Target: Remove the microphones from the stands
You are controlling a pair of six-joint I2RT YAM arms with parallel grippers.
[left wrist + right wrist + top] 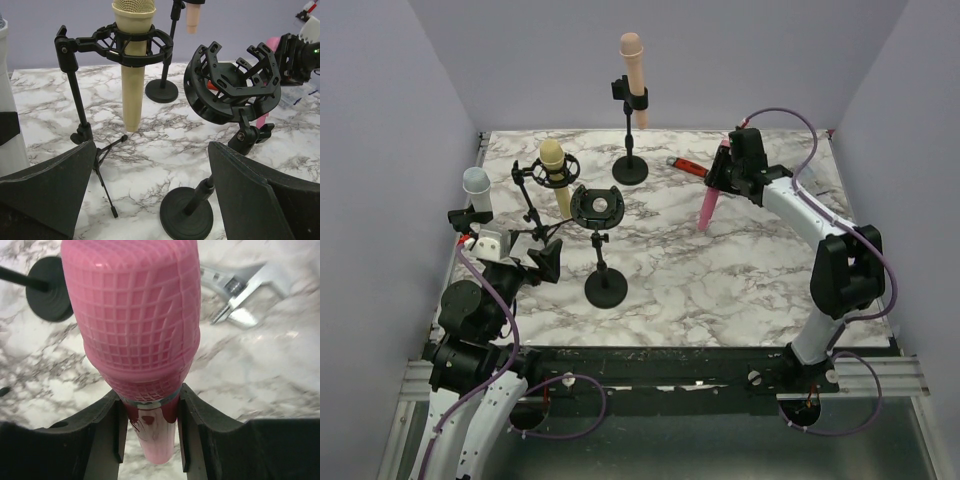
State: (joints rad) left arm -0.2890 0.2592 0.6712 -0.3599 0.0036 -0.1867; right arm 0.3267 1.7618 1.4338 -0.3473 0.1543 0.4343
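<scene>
- The pink microphone (708, 208) is out of its stand. It hangs tilted over the back right part of the table (720, 300), head up and tail pointing down. The overhead view does not show whether the tail touches the marble.
- The right gripper (725, 178) is pinching the pink microphone. In the wrist view its two fingers (107, 430) press on the narrow neck just under the gridded head, beside a thin metal ring.
- It looks stiff and fairly light, probably hard plastic. The bulky head likely makes it top-heavy.
- The handle is smooth and tapered, so it could slide through a loose hold. The neck under the flare of the head seems the safest place to take it, since the head cannot drop through.
- The empty stand (599, 205), with its black ring cradle, sits near the middle of the table, well apart from the pink microphone.
- A wrench (688, 167) lies on the table near the right gripper, toward the back edge.
- The left gripper (545, 255) is spread wide and holds nothing, near the front left corner.
- Near the left gripper a cream microphone (555, 175) sits in its own cradle.
- A peach microphone (633, 65) stands clipped at the back edge.
</scene>
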